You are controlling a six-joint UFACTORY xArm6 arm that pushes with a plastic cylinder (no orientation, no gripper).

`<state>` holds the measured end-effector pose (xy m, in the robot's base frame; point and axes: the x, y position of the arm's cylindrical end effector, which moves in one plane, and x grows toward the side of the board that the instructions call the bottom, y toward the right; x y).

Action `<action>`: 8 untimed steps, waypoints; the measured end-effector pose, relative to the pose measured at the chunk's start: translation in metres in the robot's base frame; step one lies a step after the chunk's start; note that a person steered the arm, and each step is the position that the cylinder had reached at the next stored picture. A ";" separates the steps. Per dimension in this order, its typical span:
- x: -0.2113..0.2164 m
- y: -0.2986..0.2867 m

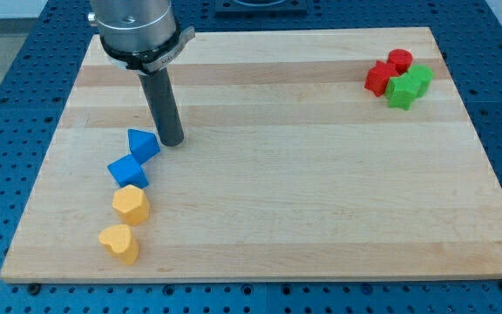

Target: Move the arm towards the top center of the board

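My tip (172, 141) rests on the wooden board (303, 166) in the upper left part of the view. It stands just right of a blue triangular block (142, 145), close to it or touching it. A second blue block (128, 171) lies just below that one. Below it sit a yellow hexagonal block (131, 205) and a yellow heart-shaped block (119, 243), forming a column with the blue ones. At the view's top right is a cluster: a red block (378, 78), a red round block (399, 60), a green block (420, 77) and a green star-shaped block (402, 91).
The arm's grey metal mount (138, 30) hangs over the board's top left edge. The board lies on a blue perforated table (7, 105).
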<state>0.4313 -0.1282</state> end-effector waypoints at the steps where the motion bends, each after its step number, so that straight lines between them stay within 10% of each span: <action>1: 0.000 0.000; 8: 0.031 0.022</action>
<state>0.4627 -0.1065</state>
